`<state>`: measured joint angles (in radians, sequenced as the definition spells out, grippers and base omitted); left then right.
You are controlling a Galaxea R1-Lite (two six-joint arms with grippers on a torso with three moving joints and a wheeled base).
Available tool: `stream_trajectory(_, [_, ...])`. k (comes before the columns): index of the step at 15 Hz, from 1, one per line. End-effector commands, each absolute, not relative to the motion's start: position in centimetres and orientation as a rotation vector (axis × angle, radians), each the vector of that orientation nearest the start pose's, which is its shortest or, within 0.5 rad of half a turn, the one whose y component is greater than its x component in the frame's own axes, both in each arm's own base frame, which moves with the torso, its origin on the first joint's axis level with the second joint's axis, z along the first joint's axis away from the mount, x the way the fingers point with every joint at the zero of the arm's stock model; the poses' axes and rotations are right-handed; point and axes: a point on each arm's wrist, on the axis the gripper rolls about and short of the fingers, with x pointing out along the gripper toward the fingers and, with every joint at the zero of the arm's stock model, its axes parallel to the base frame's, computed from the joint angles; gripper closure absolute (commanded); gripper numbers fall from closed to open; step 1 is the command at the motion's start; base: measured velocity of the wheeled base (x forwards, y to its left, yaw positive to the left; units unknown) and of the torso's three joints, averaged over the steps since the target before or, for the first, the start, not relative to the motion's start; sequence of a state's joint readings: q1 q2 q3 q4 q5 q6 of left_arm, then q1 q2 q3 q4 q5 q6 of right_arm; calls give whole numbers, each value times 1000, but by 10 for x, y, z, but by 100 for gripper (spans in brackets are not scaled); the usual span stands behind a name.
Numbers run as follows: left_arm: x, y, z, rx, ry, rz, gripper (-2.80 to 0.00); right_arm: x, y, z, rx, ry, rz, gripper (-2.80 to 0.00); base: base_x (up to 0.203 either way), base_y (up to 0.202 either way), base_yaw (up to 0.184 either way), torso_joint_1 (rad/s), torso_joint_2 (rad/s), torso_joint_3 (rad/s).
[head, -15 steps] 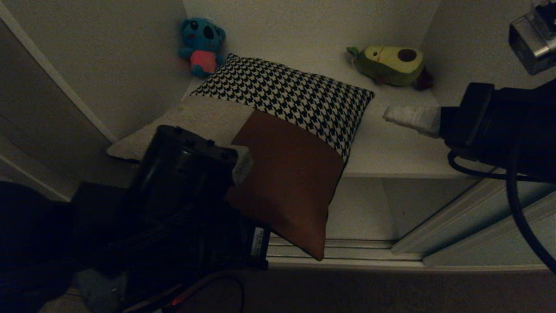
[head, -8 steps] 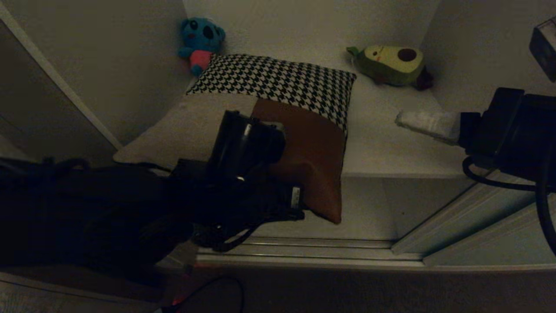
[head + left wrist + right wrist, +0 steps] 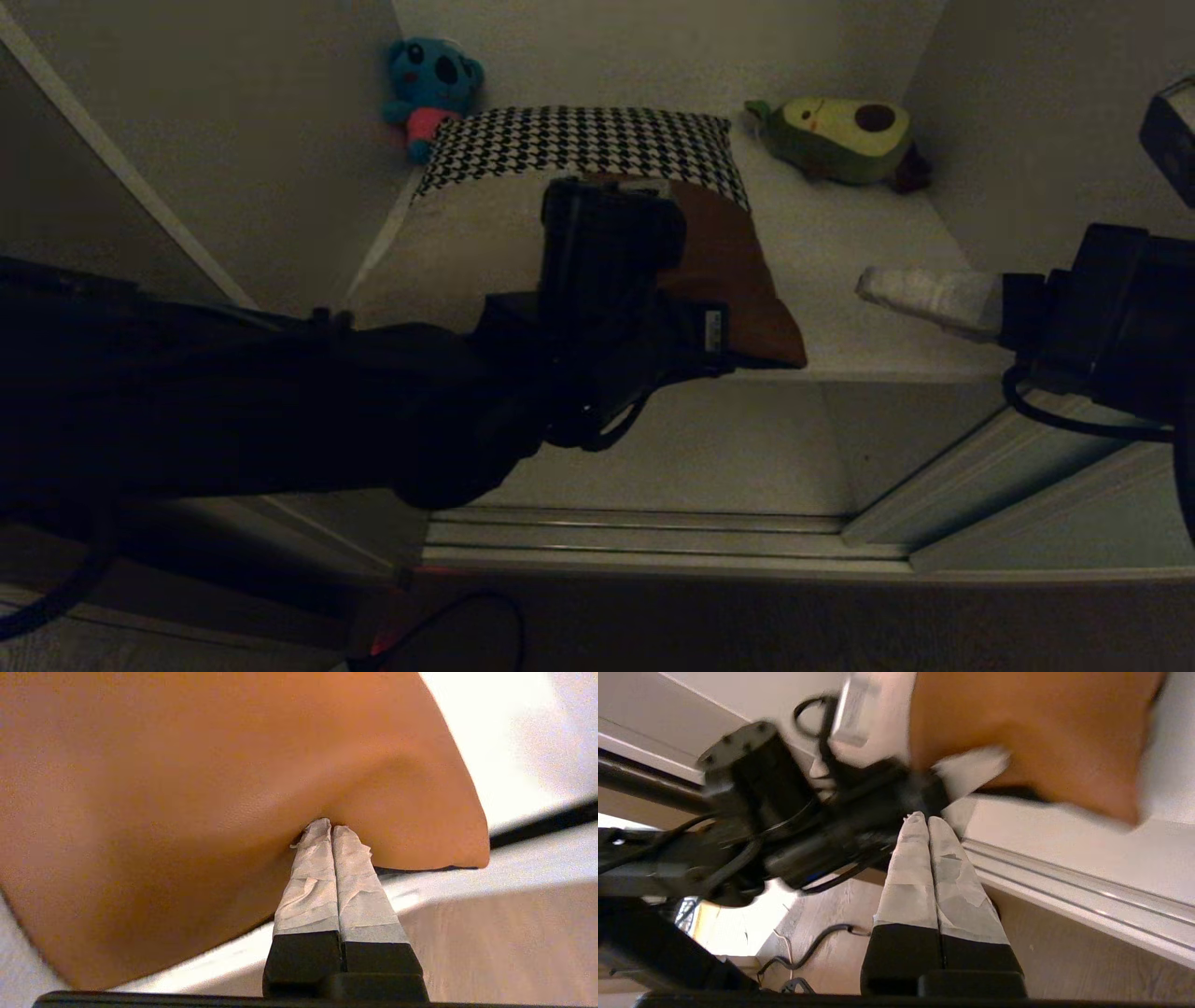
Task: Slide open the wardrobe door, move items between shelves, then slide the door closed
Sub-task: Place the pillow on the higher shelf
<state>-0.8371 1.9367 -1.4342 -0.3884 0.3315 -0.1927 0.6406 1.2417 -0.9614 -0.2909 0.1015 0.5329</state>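
A cushion point(image 3: 467, 243) with a cream panel, a brown panel point(image 3: 747, 280) and a houndstooth strip point(image 3: 579, 140) lies flat on the off-white shelf point(image 3: 868, 345). The houndstooth is part of the same cushion. My left gripper point(image 3: 644, 187) reaches in over it. The left wrist view shows this gripper point(image 3: 331, 828) shut, tips dented into the brown fabric point(image 3: 187, 788), with nothing between the fingers. My right gripper point(image 3: 868, 280) hangs shut and empty over the shelf's right front, its taped fingers point(image 3: 924, 858) together. The sliding wardrobe door point(image 3: 1055, 523) stands pushed aside at lower right.
A blue plush toy point(image 3: 431, 89) sits in the shelf's back left corner and an avocado plush point(image 3: 845, 138) at the back right. Below the shelf front lies a lower board point(image 3: 747, 448), then the ribbed floor track point(image 3: 653, 537). A cable point(image 3: 448, 607) trails on the floor.
My left arm has pushed forward into the wardrobe. The cushion, which hung over the shelf's front edge, has slid back and turned square onto the shelf. My right gripper has barely shifted.
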Motion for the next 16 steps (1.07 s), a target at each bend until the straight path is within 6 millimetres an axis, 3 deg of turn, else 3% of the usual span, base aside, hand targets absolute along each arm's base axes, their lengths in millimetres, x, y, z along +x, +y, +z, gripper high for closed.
stream_trajectory(1, [289, -310, 235, -135, 112, -497, 0, 155, 118, 304, 509, 205, 722, 0, 0, 0, 0, 0, 0, 0])
stream_trajectory(3, [288, -318, 248, -176, 34, -513, 0, 153, 116, 304, 509, 202, 722, 0, 0, 0, 0, 0, 0, 0])
stream_trajectory(6, [268, -319, 274, -220, -26, -524, 0, 145, 111, 304, 512, 193, 737, 0, 0, 0, 0, 0, 0, 0])
stream_trajectory(9, [223, -302, 323, -284, -96, -568, 0, 139, 104, 302, 516, 193, 750, 0, 0, 0, 0, 0, 0, 0])
stream_trajectory(11, [207, -279, 346, -282, -109, -551, 0, 140, 103, 297, 514, 210, 742, 0, 0, 0, 0, 0, 0, 0])
stream_trajectory(13, [230, -251, 345, -246, -91, -426, 0, 142, 105, 290, 509, 235, 739, 0, 0, 0, 0, 0, 0, 0])
stream_trajectory(16, [269, -215, 321, -184, -32, -194, 0, 144, 106, 284, 512, 225, 759, 0, 0, 0, 0, 0, 0, 0])
